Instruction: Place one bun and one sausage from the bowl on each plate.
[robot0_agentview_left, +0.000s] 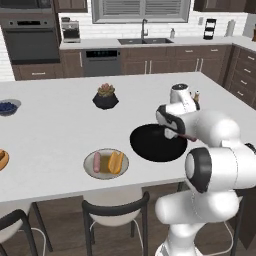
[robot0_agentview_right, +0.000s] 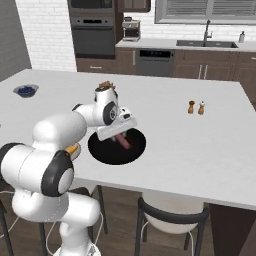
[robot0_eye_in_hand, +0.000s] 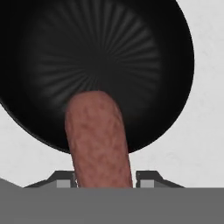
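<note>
The gripper (robot0_eye_in_hand: 105, 183) has its jaws drawn in tight on a brown sausage (robot0_eye_in_hand: 98, 138), one finger on each side, holding it over the wide black bowl (robot0_eye_in_hand: 144, 57). The grey plate (robot0_agentview_left: 89, 167) nearby carries a sausage and a bun on the white counter (robot0_agentview_left: 50, 135).

White island counter (robot0_agentview_left: 60, 135), dark wood cabinets (robot0_agentview_left: 150, 62), white brick wall (robot0_agentview_right: 47, 35), shuttered window (robot0_agentview_left: 140, 10), wood floor (robot0_agentview_right: 125, 235).
</note>
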